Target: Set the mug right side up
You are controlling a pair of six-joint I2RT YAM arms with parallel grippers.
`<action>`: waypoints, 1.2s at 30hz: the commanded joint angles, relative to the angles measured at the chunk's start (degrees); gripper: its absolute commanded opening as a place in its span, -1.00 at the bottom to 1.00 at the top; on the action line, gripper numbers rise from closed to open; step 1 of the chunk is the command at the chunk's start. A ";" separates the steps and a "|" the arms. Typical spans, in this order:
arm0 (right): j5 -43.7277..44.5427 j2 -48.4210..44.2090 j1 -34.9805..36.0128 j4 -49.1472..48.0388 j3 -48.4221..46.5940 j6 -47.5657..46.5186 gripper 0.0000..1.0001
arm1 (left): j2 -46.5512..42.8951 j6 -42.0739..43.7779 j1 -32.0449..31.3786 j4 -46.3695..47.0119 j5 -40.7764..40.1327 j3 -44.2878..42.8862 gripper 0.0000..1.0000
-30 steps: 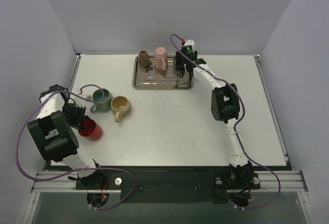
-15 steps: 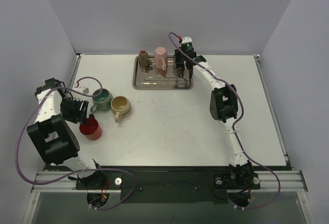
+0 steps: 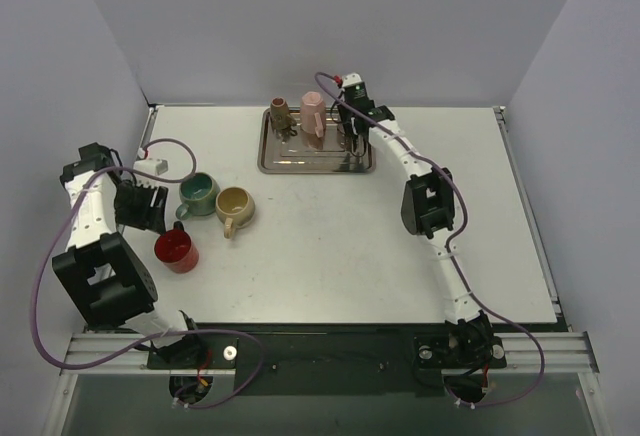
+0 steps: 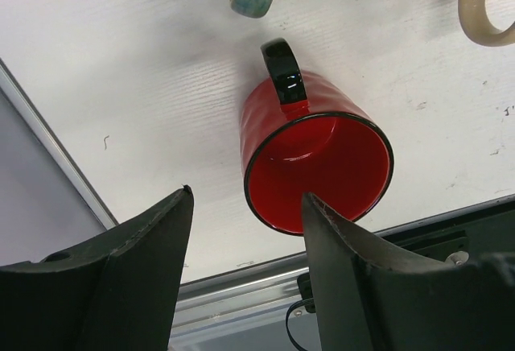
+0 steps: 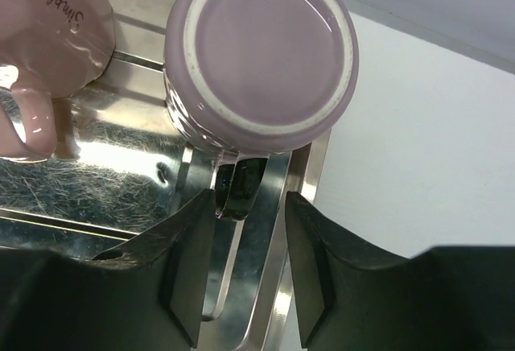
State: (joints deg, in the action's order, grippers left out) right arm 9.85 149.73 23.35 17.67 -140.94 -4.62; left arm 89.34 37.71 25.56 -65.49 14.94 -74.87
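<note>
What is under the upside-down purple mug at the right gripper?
The purple mug stands on the metal tray, near its edge. Anything beneath its bowl is covered.

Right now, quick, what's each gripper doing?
Left gripper: open, holding nothing.
Right gripper: open, jaws either side of the handle of the lilac mug, not yet gripping.

On the white surface (image 3: 330, 246), a red mug (image 3: 176, 250) sits front-left, a teal mug (image 3: 199, 195) and tan mug (image 3: 235, 207) stand side by side behind it, all mouth-up, and a steel tray (image 3: 312, 159) lies at the back.
</note>
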 commanded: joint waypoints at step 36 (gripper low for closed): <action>-4.84 -1.20 -3.58 -12.31 4.18 26.08 -0.02 | -9.71 5.44 -0.16 -3.94 7.47 -5.99 0.33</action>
State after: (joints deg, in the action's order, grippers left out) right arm 5.17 149.51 19.22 7.73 -133.84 24.38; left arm 82.06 41.36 25.56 -68.55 20.78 -78.63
